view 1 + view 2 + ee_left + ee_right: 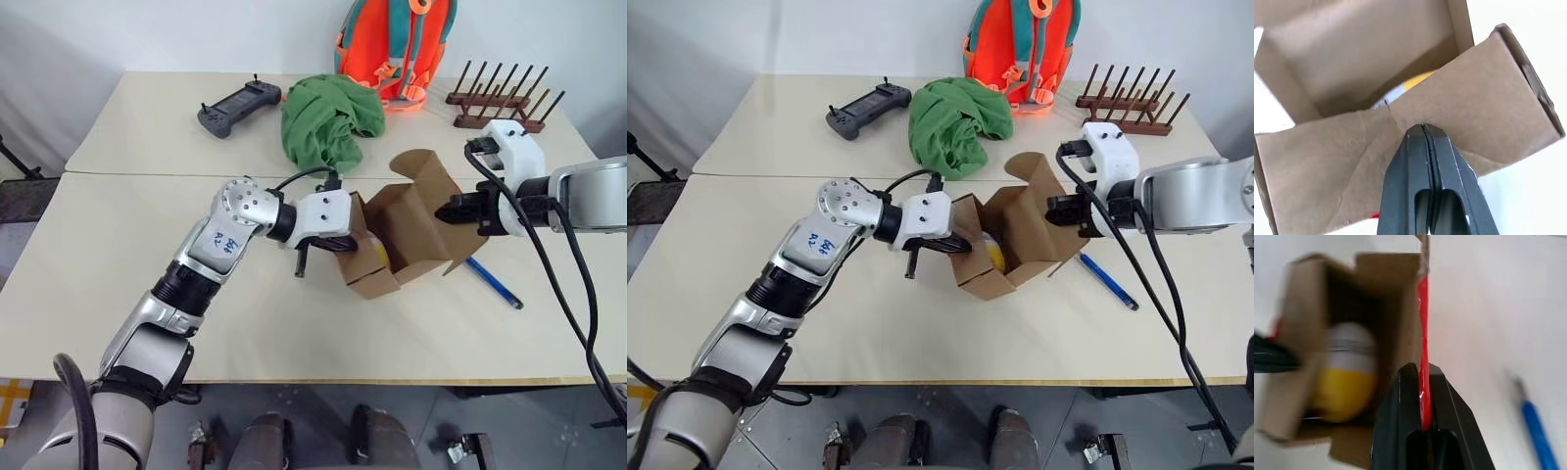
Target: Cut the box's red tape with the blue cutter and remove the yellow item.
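Box (1004, 250), table centre: I've got L gripper (1422, 129) shut empty against box's left side, R gripper (1422, 377) pinching far flap w/ red tape (1422, 323), spreading it. Yellow item (1344, 382) inside. Blue cutter (1107, 281) parked at box's 3 o'clock.

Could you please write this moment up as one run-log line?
box: open | left gripper: shut empty against box's side | right gripper: shut on taped flap | yellow item: inside | blue cutter: on table

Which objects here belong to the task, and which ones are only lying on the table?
Belong to the task:
- box, open
- yellow item inside it
- red tape
- blue cutter

Only lying about:
- green cloth
- black game controller
- orange backpack
- wooden rack
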Robot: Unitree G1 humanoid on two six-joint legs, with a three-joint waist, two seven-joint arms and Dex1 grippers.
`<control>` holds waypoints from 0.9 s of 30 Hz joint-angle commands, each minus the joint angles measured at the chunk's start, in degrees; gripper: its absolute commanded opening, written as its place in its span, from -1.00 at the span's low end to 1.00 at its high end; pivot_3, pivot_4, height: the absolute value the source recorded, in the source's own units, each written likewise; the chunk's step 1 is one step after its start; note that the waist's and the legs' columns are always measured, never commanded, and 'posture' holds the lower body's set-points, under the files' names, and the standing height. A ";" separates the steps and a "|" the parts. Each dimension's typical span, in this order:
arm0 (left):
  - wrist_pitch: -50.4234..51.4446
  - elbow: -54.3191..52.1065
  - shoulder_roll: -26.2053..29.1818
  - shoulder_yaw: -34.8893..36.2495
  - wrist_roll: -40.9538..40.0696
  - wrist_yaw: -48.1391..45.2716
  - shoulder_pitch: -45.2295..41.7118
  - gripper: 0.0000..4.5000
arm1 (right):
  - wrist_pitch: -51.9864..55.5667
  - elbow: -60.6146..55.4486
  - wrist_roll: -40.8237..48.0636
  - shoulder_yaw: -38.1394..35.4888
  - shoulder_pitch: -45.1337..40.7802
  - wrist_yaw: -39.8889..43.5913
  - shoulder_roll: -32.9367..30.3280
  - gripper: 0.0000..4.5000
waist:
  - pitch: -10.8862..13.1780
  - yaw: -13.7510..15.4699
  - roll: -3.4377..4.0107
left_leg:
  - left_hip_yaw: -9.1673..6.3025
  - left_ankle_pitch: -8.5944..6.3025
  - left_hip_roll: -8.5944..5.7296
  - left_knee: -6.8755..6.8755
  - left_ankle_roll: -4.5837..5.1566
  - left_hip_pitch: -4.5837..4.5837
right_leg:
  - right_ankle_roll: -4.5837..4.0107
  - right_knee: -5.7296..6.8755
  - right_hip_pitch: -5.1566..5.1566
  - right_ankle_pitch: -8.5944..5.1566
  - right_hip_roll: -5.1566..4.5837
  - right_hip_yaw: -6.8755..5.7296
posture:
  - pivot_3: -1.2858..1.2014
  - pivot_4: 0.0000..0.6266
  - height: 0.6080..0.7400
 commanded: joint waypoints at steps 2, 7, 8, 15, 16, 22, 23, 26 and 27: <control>4.33 -1.23 0.63 -2.47 1.02 -0.89 4.13 -1.00 | 1.50 1.24 1.26 0.91 2.73 0.13 0.45 -0.98 | -0.01 0.04 0.01 | 0.02 0.00 0.03 0.03 0.00 0.00 | 0.00 0.00 0.01 0.00 0.00 0.02 | 0.03 -0.52 1.00; 6.09 -2.62 -0.26 -1.13 1.25 2.09 6.54 -1.00 | -0.63 2.61 -0.31 -1.46 10.26 1.12 2.56 -0.98 | 0.03 0.98 -0.01 | 0.01 0.00 0.01 0.21 0.04 -0.25 | 0.00 -0.04 -0.08 0.00 -0.06 0.01 | 0.03 -0.52 1.00; 6.33 -2.74 -0.48 -0.96 1.35 2.56 6.97 -1.00 | -1.02 2.49 -0.98 -2.09 11.54 1.57 3.20 -0.98 | 0.03 1.16 0.00 | -0.01 -0.01 0.00 0.30 0.06 -0.36 | 0.00 -0.03 -0.15 0.01 -0.07 0.00 | 0.03 -0.52 1.00; 6.80 -2.34 -2.51 0.05 1.19 6.08 8.38 -1.00 | -4.09 -4.51 -12.95 -6.03 17.91 6.24 7.62 -0.98 | 0.03 1.26 0.00 | 0.03 -0.01 -0.11 0.37 0.06 -0.43 | 0.01 -0.01 -0.22 0.01 -0.06 -0.04 | 0.03 -0.52 1.00; 6.48 -2.11 -2.61 0.06 1.36 6.39 8.39 -1.00 | -4.48 -5.67 -15.81 -6.43 18.64 7.15 7.97 -0.98 | 0.02 1.33 0.00 | 0.04 -0.01 -0.11 0.41 0.05 -0.44 | 0.01 -0.01 -0.23 0.01 -0.06 -0.04 | 0.03 -0.52 1.00; 3.82 -1.15 -3.23 1.28 1.32 8.65 7.92 -1.00 | -6.26 -13.77 -28.50 -10.29 23.31 17.36 8.35 -0.47 | 0.03 1.44 0.00 | 0.04 -0.01 -0.14 0.58 0.06 -0.46 | 0.01 0.03 -0.20 0.01 -0.06 -0.01 | 0.03 -0.52 1.00; 3.85 -0.77 -3.12 1.78 1.23 8.96 7.47 -0.92 | -7.06 -14.91 -30.53 -11.29 23.89 19.52 8.01 -0.46 | 0.03 1.38 0.01 | 0.04 -0.01 -0.14 0.61 0.06 -0.46 | 0.01 0.04 -0.20 0.01 -0.06 -0.01 | 0.03 -0.52 1.00; 3.42 0.13 -2.97 2.79 0.95 9.32 6.56 -0.65 | -8.24 -17.16 -36.22 -13.41 25.31 25.74 6.95 -0.21 | 0.03 1.33 0.01 | 0.07 -0.02 -0.17 0.63 0.06 -0.47 | 0.01 0.06 -0.21 0.01 -0.05 0.01 | 0.03 -0.52 1.00; 3.67 0.34 -2.88 3.12 0.70 9.16 6.31 -0.64 | -8.94 -18.08 -38.20 -14.15 25.88 28.15 6.37 -0.20 | 0.03 1.33 0.01 | 0.07 -0.02 -0.17 0.65 0.06 -0.46 | 0.01 0.07 -0.21 0.01 -0.05 0.01 | 0.03 -0.52 1.00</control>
